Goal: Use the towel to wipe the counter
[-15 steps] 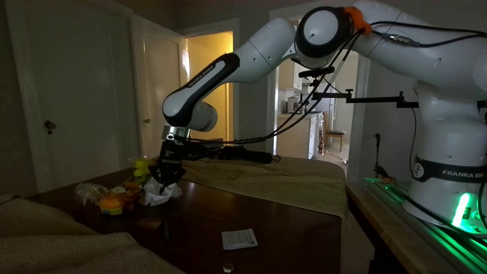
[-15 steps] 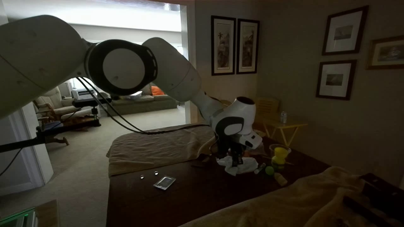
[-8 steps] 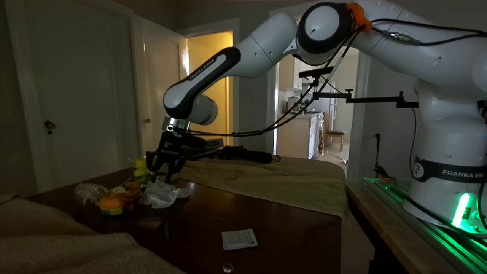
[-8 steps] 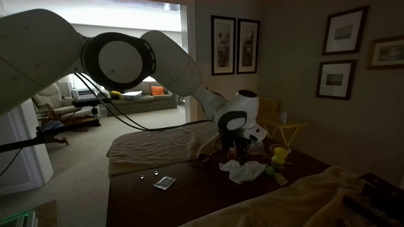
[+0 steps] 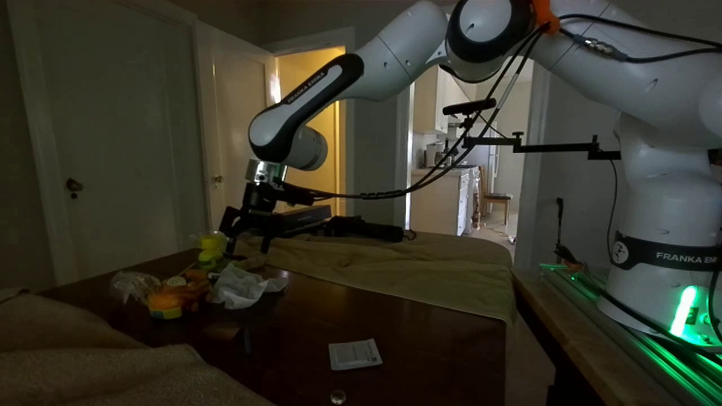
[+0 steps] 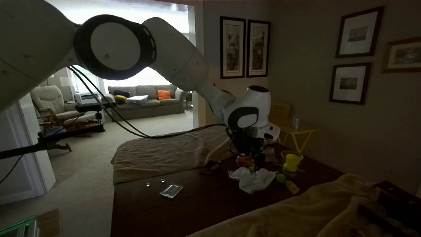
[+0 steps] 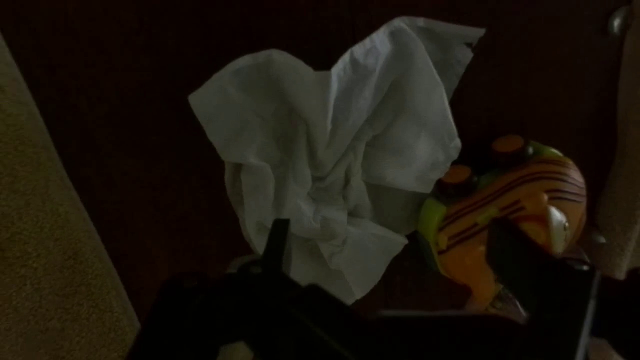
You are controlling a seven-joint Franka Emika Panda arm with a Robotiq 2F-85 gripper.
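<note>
Currently: fingers [image 7: 276, 245] wide apart, gripping nothing, clear of the towel [image 7: 325, 165].
On surface [image 6: 204, 204]: clear container [image 6: 292, 152]; the yellow object [image 6: 291, 162] sits inside.

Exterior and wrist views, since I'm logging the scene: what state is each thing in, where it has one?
Gripper: open, holding nothing
White towel: crumpled, lying on the table
Packet: lying flat; sealed or not, can't tell
Drink can: upright
Far door: open
Near door: looks shut
Base light: lit green
Beige blankets: spread out, wrinkled
</note>
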